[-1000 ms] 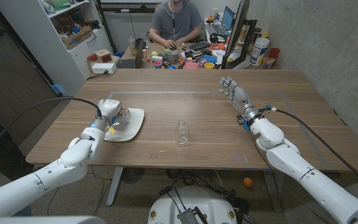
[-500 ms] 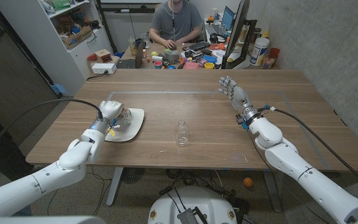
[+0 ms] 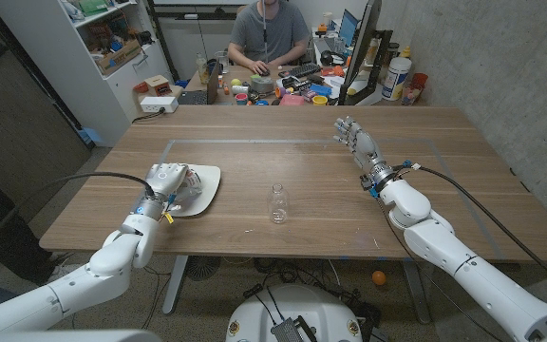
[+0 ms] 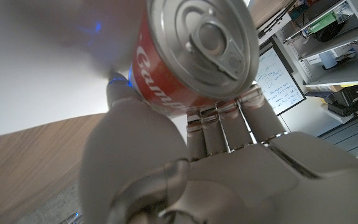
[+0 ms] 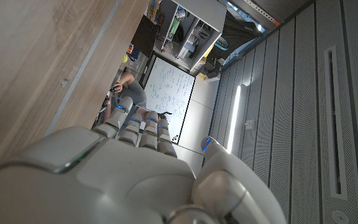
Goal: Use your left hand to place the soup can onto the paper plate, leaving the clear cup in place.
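So the soup can (image 4: 194, 53) looks pretty much delivered: it's over the paper plate (image 3: 200, 191), but the left hand (image 3: 166, 180) has its fingers wrapped around it, so letting go is what's left. Clear cup (image 3: 277, 203) sits mid-desk, untouched. Right hand (image 3: 354, 138) hangs open, holding nothing.

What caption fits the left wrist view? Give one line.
Left hand behind a red soup can, its pull-tab lid facing the camera, over the white paper plate.

1. Head view looks down over the wooden table (image 3: 292, 180).
2. Left wrist view sits very close behind the left hand (image 4: 229, 168), shared with head view.
3. Right wrist view looks along the right hand (image 5: 135, 168).
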Controlling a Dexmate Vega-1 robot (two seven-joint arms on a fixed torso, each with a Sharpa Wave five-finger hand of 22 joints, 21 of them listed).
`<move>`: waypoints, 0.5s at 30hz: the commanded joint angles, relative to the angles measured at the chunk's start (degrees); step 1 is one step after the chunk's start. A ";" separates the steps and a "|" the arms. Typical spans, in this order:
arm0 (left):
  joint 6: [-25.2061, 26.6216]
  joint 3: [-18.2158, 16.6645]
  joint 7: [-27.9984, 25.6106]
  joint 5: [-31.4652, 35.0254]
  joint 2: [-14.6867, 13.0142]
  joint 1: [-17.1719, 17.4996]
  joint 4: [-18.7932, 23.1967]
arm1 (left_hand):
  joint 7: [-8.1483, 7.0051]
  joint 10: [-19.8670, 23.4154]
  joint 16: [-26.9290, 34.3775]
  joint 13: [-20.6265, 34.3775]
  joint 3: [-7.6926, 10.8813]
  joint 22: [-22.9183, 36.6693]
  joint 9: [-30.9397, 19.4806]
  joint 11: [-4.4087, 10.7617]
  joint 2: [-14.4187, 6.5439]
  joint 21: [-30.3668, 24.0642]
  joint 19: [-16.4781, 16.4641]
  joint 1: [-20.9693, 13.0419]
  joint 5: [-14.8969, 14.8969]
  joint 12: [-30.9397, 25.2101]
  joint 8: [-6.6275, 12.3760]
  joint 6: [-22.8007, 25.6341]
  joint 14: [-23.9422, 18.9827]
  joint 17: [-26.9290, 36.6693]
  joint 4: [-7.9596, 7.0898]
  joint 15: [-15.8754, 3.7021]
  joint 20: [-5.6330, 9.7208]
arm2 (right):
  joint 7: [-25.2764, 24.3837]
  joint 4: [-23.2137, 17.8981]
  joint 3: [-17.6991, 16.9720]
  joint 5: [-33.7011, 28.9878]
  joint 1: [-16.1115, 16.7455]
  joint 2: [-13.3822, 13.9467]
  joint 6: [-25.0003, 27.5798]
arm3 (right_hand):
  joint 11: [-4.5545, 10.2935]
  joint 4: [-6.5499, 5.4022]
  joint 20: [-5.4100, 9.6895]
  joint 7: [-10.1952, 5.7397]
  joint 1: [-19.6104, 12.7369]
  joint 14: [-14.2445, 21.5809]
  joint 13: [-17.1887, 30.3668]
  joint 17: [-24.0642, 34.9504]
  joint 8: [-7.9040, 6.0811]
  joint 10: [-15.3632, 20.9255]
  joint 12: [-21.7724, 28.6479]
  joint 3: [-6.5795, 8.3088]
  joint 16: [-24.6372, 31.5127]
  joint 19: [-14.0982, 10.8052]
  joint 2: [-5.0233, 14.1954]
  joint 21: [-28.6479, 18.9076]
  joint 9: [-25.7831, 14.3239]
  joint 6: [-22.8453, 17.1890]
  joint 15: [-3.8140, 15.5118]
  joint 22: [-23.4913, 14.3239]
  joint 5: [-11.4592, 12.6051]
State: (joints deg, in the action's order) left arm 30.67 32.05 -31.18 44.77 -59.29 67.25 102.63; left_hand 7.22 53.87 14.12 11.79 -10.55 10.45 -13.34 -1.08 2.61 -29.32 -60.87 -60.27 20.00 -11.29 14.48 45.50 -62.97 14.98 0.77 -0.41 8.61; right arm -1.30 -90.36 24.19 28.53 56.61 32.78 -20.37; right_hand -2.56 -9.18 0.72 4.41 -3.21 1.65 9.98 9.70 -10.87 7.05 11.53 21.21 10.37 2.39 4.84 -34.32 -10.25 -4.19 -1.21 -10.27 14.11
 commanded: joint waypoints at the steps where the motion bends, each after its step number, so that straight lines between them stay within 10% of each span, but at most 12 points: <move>1: 3.09 1.08 0.70 0.67 -0.43 1.08 0.75 | -9.02 9.43 -1.55 -0.06 -2.09 0.08 0.12 12.97 -6.75 0.60 0.77 -5.59 -0.28 0.77 -1.17 6.24 -8.45 -0.57 -0.95 -12.82 1.15 | -0.52 -1.02 -0.57 0.02 0.82 0.48 -0.20 | 0.29 0.02 0.15 0.15 0.37 0.23 0.16 0.11 0.15 0.20 -0.16 0.20 -0.11 -0.15 3.19 0.20 -0.15 0.03 -0.11 -0.11 0.07; 11: 6.14 1.86 13.24 1.30 -4.75 0.41 6.08 | -10.37 -6.00 -3.63 0.07 -8.77 0.08 -0.05 12.79 -4.06 6.35 8.41 2.49 -0.43 1.09 -2.77 -6.91 6.38 -3.05 -7.24 -12.29 -3.40 | -0.85 -1.58 -0.92 0.09 1.43 0.72 -0.28 | 0.22 0.03 0.13 0.16 0.37 0.32 0.16 0.10 0.11 0.21 -0.15 0.20 -0.08 -0.23 3.17 0.34 -0.15 -0.05 -0.16 -0.12 0.07; 15: 6.01 1.33 17.03 -0.09 -6.20 0.35 7.73 | -10.43 -12.95 -3.84 0.26 -8.72 0.23 0.28 11.54 -4.60 10.88 16.65 8.72 -0.38 1.18 -3.03 -12.95 15.85 -3.21 -9.90 -11.63 -8.58 | -0.84 -1.59 -0.92 -0.01 1.52 0.73 -0.44 | 0.20 0.03 0.12 0.14 0.36 0.36 0.16 0.10 0.08 0.20 -0.15 0.20 -0.07 -0.26 3.17 0.39 -0.15 -0.14 -0.06 -0.12 0.08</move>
State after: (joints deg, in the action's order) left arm 35.02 33.24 -24.24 45.90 -61.91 67.76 106.13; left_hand -2.91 43.26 10.53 11.78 -19.25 10.44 -13.17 9.52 -2.54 -20.75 -48.35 -56.38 19.21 -10.12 11.45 35.30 -52.77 11.71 -7.57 -8.24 3.05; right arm -1.86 -91.50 23.57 28.53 57.58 33.31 -20.55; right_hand -2.56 -9.18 0.72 4.41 -3.21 1.65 9.99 9.59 -10.87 7.06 11.53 21.21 10.37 2.40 4.84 -34.11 -10.25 -4.19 -1.22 -10.27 14.11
